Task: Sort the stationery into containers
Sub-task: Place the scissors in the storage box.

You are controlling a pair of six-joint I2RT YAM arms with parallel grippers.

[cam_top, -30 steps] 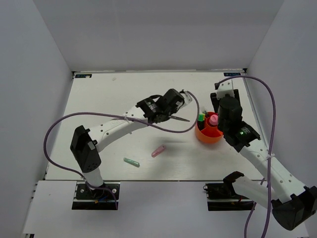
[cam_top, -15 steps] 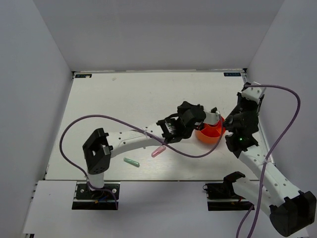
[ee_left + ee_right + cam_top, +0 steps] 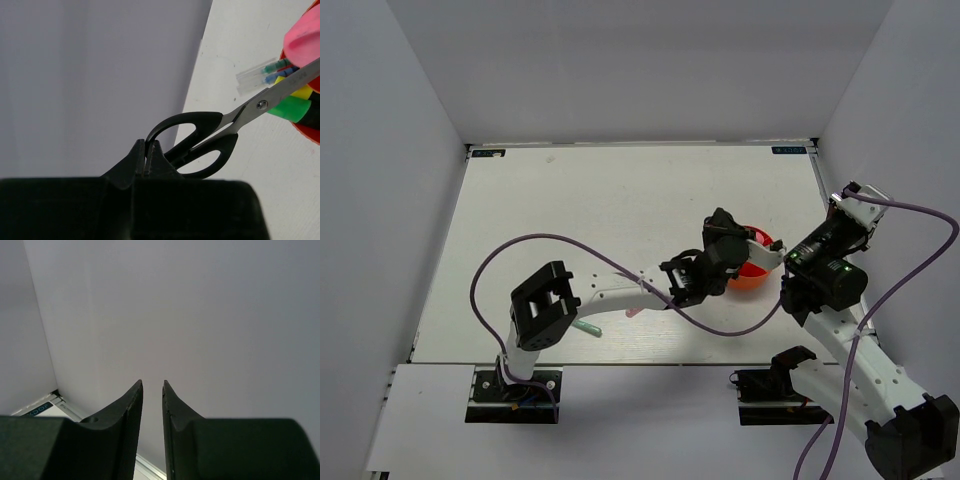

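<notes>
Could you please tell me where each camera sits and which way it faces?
Top: above and behind the bases, looking down on the table; left arm and right arm show.
Left wrist: looks along the left gripper, shut on the scissors, toward the cup.
Right wrist: faces a wall past the empty, parted right gripper.
Shared: top and left wrist both show the cup.

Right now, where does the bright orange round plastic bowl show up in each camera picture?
Top external: the bright orange round plastic bowl sits right of centre, half hidden by the left gripper.
Left wrist: only its rim, at the right edge.
Right wrist: not in it.
Shared landmark: that left gripper, shut on black-handled scissors.
</notes>
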